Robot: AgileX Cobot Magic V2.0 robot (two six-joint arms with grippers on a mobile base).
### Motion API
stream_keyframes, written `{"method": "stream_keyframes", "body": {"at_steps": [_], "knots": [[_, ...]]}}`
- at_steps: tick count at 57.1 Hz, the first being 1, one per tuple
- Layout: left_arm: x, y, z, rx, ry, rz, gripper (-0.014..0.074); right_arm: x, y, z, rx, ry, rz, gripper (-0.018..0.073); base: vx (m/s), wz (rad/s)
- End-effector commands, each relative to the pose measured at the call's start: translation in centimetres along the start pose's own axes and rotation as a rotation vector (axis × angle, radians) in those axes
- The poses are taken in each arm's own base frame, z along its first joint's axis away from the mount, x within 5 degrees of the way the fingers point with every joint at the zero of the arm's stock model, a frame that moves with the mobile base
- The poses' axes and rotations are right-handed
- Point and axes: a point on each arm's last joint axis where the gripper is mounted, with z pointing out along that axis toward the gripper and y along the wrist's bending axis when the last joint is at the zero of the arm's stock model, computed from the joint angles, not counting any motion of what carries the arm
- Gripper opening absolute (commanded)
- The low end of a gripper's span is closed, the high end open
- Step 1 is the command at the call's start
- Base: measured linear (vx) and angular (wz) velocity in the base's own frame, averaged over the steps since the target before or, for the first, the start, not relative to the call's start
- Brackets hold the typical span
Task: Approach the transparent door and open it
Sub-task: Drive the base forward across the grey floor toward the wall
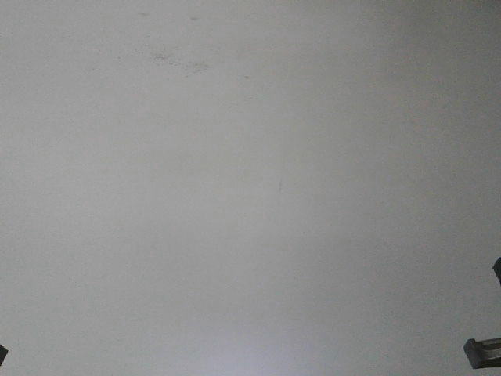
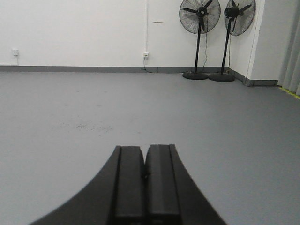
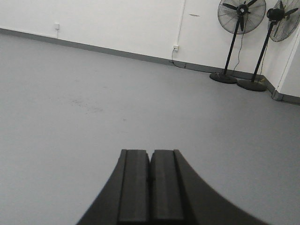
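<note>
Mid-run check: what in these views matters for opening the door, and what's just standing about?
For the job: left black gripper, shut; right black gripper, shut. The transparent door shows in no view.
Just about: black pedestal fan; second black pedestal fan; white wall socket; grey floor.

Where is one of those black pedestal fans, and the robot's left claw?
Black pedestal fan (image 2: 199,15): left wrist view, middle of round wire cage.
Black left gripper (image 2: 145,154): left wrist view, seam between shut fingertips.
</note>
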Motion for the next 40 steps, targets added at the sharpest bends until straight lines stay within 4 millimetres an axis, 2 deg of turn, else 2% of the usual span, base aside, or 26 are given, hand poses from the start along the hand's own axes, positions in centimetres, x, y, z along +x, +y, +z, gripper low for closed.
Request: {"method": "stream_keyframes", "body": {"at_steps": [1, 25, 40], "knots": [[-0.53, 0.03, -0.1, -0.001, -0.088, -0.007, -0.0003, -0.67, -0.17, -0.11, 0.024, -0.093, -0.012, -0.0001, 0.16, -0.05], [-0.53, 0.03, -0.1, -0.001, -0.088, -0.007, -0.0003, -0.67, -0.17, -0.11, 0.024, -0.093, -0.012, -0.0001, 0.24, -0.09], [-0.53, 0.03, -0.1, -0.001, -0.088, -0.007, -0.0003, -0.67, -0.17, -0.11, 0.024, -0.093, -0.012, -0.0001, 0.34, 0.18]]}}
